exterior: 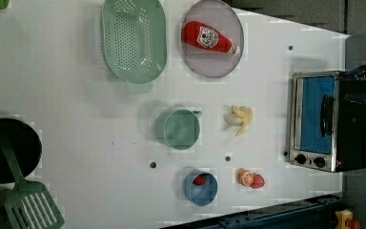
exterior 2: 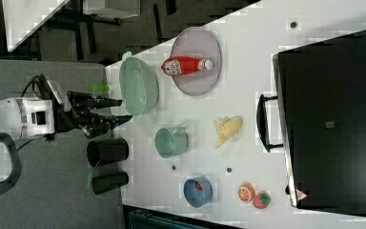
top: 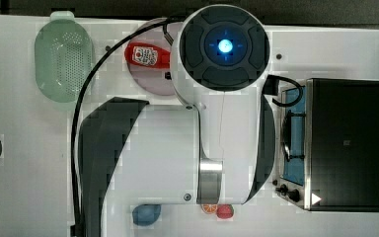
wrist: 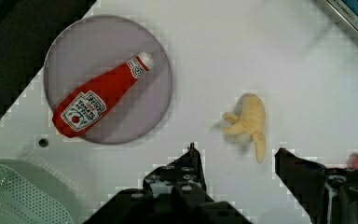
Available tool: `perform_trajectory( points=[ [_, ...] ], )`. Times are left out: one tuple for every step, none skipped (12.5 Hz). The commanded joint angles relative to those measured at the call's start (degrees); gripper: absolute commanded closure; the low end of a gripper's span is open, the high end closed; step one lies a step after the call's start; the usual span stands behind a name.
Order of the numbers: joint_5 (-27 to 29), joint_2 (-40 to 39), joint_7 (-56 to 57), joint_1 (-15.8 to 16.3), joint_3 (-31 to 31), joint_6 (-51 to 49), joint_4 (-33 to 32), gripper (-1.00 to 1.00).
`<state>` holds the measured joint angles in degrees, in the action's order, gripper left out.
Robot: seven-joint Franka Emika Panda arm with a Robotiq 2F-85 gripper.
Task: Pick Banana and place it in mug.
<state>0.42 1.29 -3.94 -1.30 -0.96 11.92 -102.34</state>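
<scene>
The pale yellow banana (exterior: 240, 119) lies on the white table between the green mug (exterior: 178, 129) and the toaster oven (exterior: 320, 121), apart from both. In the right view the banana (exterior 2: 228, 129) lies to the right view's right of the upright mug (exterior 2: 171, 141). My gripper (wrist: 236, 151) hangs open high above the table, with the banana (wrist: 250, 122) just beyond its fingertips and nothing between them. The gripper (exterior 2: 123, 109) appears off the table's edge in the right view, and at the left view's right edge (exterior: 360, 85). In the top view my arm hides the banana and the mug.
A ketchup bottle (exterior: 207, 38) lies on a grey plate (exterior: 219, 67) beside a pale green colander (exterior: 133, 38). A blue bowl (exterior: 201, 188) holds a strawberry; an orange slice (exterior: 245, 177) and another strawberry (exterior: 258, 181) lie nearby. A black pot (exterior: 5, 150) and green spatula (exterior: 31, 205) stand at the left view's lower left.
</scene>
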Motion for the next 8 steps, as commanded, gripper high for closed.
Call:
perform_trajectory(
  points=[
    [0.38,15.32,3.00,-5.27,-2.28,-7.49,-9.32,-0.48],
    [0.38,15.31,3.00,-5.27,-2.26,-7.46,-9.46,-0.68],
    [0.38,15.27,3.00,-5.27,-2.27,-7.36,-9.94,-0.95],
    [0.38,15.17,3.00,-5.27,-2.23,-7.24,-10.75,-1.00],
    [0.38,14.92,3.00,-5.27,-2.23,-6.85,-11.83,-1.00],
    [0.38,14.52,3.00,-5.26,-2.24,-6.11,-13.16,-1.00],
    [0.38,13.47,3.02,-5.26,-2.25,-3.93,-16.01,-1.00],
    [0.39,12.66,3.16,-5.25,-2.27,-2.06,-17.84,-1.00]
  ],
)
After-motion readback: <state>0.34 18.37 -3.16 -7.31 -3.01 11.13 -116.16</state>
